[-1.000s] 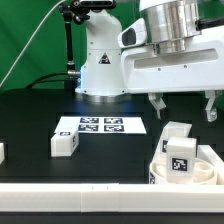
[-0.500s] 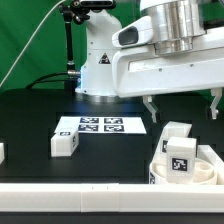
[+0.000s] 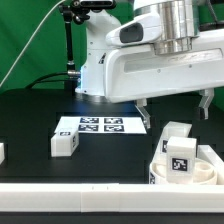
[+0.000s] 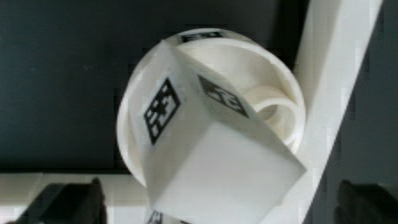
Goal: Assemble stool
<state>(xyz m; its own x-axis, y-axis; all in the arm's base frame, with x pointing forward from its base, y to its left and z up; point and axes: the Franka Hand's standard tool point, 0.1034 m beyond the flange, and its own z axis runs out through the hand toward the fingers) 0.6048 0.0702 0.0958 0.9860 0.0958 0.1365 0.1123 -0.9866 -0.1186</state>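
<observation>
1. The black table (image 3: 30,120) carries everything; the seat sits on it at the exterior view's right, near the front edge.
2. My arm (image 3: 150,65) fills the space above and behind the seat.
3. The rail (image 3: 80,195) runs along the table's front, just beside the seat on the camera side.
4. The seat (image 3: 207,160) is a thick white ring lying flat. In the wrist view the seat (image 4: 249,70) shows close up, with square tags on its outer wall.
5. My gripper (image 3: 175,108) hangs above the seat and apart from it. The fingers are spread wide and hold nothing.
6. The marker board (image 3: 100,125) lies flat, well apart from the seat toward the exterior view's left.
7. The tagged leg (image 3: 180,158) stands upright at the seat's middle, its tag facing the camera. Whether it is in the hole or on the ring I cannot tell.
8. The rear leg (image 3: 178,133) stands just behind the tagged leg, also at the seat.
9. The lone leg (image 3: 65,143) rests on the table well apart from the seat, just beside the marker board's near corner.
</observation>
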